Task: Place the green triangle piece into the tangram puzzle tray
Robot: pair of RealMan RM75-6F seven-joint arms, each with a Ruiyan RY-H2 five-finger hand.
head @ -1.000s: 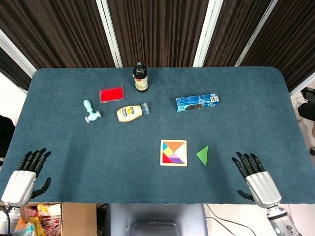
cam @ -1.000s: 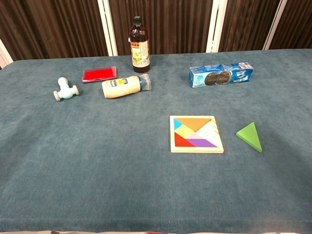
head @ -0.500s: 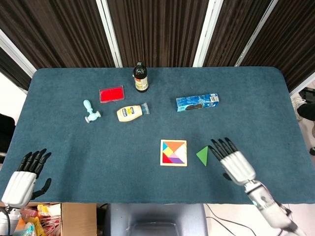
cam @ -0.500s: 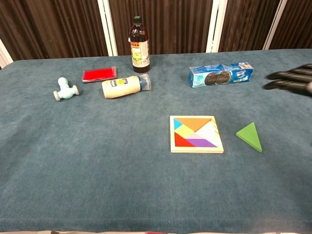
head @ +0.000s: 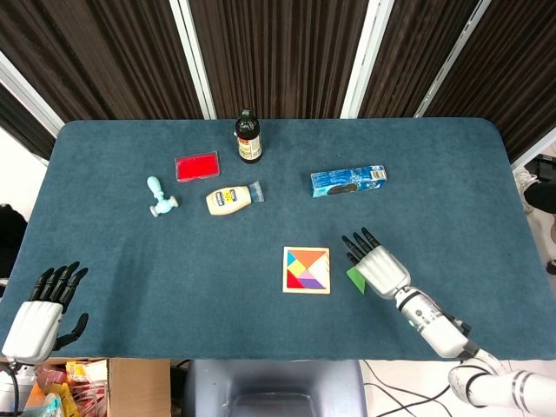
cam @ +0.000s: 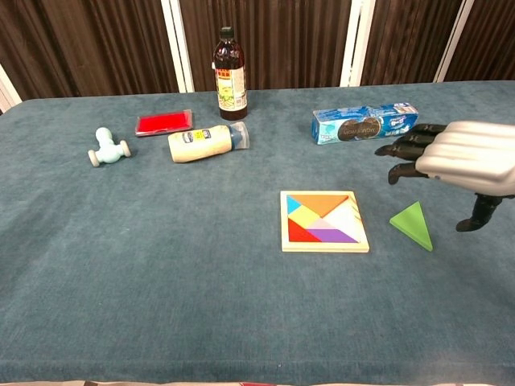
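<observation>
One tray (cam: pixel 324 222), one green triangle (cam: pixel 413 224) partly hidden in the head view beneath the right robot hand (cam: pixel 455 157), fingers spread, empty; left robot hand (head: pixel 39 313) likewise empty.

Teal-clothed table (head: pixel 122 261), bearing: tray (head: pixel 307 270) just left of the right hand's (head: pixel 375 264) fingertips; green triangle (cam: pixel 412 225) under those fingers; biscuit pack (head: pixel 348 181) well beyond them; bottle (head: pixel 248 136), red case (head: pixel 196 167), mayonnaise (head: pixel 233 199) and pale blue toy (head: pixel 159 197) far off to their left. Left hand (head: pixel 42 313) at the near left edge.
</observation>
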